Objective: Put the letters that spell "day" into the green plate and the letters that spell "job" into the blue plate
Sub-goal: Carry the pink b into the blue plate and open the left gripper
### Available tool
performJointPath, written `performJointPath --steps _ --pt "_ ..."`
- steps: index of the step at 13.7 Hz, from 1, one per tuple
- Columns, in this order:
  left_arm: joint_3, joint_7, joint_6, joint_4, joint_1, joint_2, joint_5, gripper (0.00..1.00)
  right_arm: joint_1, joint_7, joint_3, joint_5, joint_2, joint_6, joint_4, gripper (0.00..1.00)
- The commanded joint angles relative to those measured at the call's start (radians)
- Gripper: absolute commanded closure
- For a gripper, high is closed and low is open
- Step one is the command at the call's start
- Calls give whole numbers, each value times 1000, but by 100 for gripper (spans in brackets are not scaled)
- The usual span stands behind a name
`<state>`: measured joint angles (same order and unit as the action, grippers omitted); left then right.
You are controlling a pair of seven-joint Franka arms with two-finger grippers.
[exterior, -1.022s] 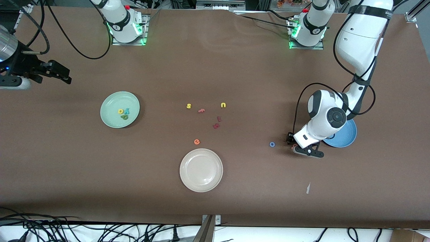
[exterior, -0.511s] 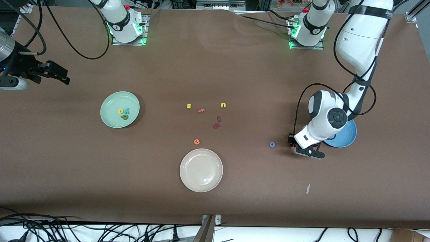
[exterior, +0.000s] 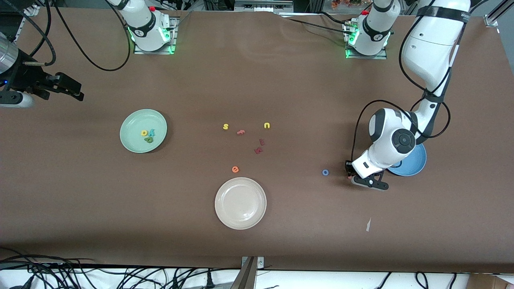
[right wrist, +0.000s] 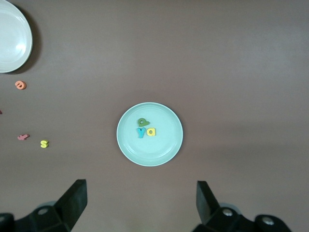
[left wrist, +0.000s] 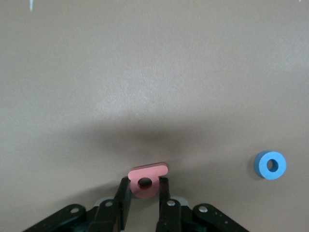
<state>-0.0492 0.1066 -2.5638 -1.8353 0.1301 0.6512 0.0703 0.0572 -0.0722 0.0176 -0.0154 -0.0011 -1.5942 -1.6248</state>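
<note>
Only the left wrist view shows the left gripper (left wrist: 145, 193) pinching the salmon "b" (left wrist: 147, 178).

High front camera facing both bases, wrist cameras looking down, green plate (exterior: 143, 131) shared

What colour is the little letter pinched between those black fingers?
Salmon pink: the letter "b" in the left gripper, clearest in the left wrist view.

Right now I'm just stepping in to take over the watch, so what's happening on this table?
The left end effector is shut on the salmon "b" on the table beside the blue plate, with the blue "o" lying nearby. The "d", "a", "y" letters sit in the green plate. The right end effector waits open above it.
</note>
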Motion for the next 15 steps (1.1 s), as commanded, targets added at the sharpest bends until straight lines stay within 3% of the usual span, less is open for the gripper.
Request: performJointPath --steps 1,4,9,10,11,12,13,15 --pt "11 8 23 -5 -7 -57 -23 100 -7 11 -4 -14 -10 -7 -9 0" --pt "9 138 175 -19 -96 -151 -56 100 -7 11 -4 -14 -10 -7 -9 0" --pt "9 312 226 -296 -240 -355 -57 97 -7 11 -4 -14 -10 -7 -9 0" --pt "9 346 226 -333 -266 -378 -57 88 -7 11 -4 -14 -10 -7 -9 0" --pt "9 369 226 -347 -282 -386 -57 51 -7 11 -4 -14 -10 -7 -9 0" --pt "9 375 226 -349 -284 -387 -57 24 -7 11 -4 -14 -10 -6 -9 0" --pt "9 367 226 -345 -284 -389 -57 13 -7 11 -4 -14 -10 -7 -9 0" --pt "5 358 223 -332 -271 -386 -43 8 -7 11 -4 -14 -10 -6 -9 0"
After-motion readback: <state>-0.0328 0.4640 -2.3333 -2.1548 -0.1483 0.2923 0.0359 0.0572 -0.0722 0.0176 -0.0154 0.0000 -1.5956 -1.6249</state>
